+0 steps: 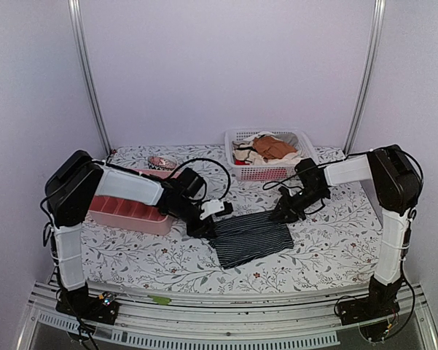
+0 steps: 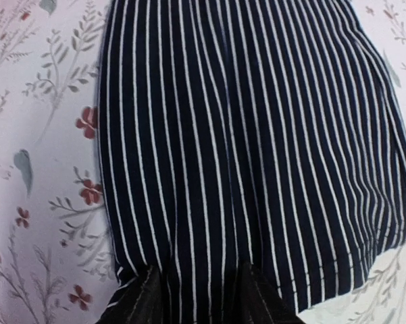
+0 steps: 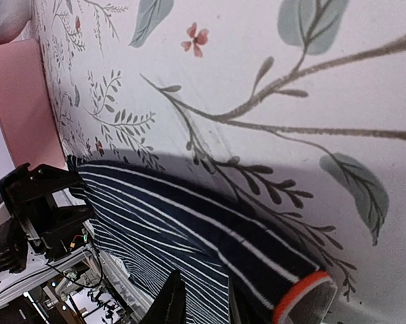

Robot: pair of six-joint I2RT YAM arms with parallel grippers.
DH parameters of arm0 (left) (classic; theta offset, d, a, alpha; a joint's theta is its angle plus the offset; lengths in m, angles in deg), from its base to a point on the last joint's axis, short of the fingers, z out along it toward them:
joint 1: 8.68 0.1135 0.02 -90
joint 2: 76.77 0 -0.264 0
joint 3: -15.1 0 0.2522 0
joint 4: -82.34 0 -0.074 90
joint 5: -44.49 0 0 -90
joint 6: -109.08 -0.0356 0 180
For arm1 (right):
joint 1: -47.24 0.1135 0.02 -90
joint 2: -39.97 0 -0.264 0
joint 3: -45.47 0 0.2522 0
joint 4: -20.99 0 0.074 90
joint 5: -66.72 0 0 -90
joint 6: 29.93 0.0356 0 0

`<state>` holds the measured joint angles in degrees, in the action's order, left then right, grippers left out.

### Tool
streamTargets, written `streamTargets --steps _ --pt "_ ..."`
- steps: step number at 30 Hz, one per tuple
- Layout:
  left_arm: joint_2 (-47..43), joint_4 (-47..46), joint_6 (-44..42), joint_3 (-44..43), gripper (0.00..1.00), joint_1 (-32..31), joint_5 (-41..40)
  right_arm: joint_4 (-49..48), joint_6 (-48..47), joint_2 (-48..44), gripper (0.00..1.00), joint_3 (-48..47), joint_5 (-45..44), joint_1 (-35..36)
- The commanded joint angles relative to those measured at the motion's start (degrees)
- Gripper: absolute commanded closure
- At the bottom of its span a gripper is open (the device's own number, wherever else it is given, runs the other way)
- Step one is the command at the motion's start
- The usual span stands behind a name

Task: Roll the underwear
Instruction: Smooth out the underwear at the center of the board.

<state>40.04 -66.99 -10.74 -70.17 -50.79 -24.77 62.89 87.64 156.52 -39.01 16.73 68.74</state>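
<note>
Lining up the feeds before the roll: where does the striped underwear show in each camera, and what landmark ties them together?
Top camera: underwear just below centre.
Left wrist: underwear fills most of the picture.
Right wrist: underwear lower middle, its red tag bottom right.
Shared landmark: the floral tablecloth.

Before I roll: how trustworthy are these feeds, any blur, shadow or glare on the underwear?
Top external: even light, no glare, the underwear small and soft. Left wrist: stripes sharp, left tool a dark blur at the bottom. Right wrist: view tilted, near hem blurred, soft shadow along the fabric.
</note>
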Motion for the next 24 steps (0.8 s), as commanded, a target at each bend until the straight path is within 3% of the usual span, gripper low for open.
streamTargets --steps 1,5,8,18,19,24 --pt "-4.53 5.12 -3.62 5.59 0.57 -1.11 -0.03 0.23 -1.14 -1.01 0.77 3.48 -2.46 -1.19" --pt "-8.03 6.92 4.73 1.86 0.57 6.50 8.93 -0.90 -1.25 -3.37 0.78 2.82 -0.52 -1.01" --pt "-9.96 4.24 9.54 2.84 0.58 10.08 9.80 -0.87 -1.88 -6.34 0.78 1.93 0.08 -0.73" --pt "-7.79 5.79 10.57 4.14 0.66 8.27 7.62 3.37 -2.66 -12.45 0.80 2.43 0.59 2.27" --pt "-7.99 5.77 10.63 4.70 0.66 7.67 7.39 3.41 -2.21 -12.83 0.85 3.00 0.90 2.74" --pt "-8.67 4.89 11.92 7.84 0.69 5.38 6.95 2.83 -0.41 -13.58 0.89 6.60 1.34 5.56"
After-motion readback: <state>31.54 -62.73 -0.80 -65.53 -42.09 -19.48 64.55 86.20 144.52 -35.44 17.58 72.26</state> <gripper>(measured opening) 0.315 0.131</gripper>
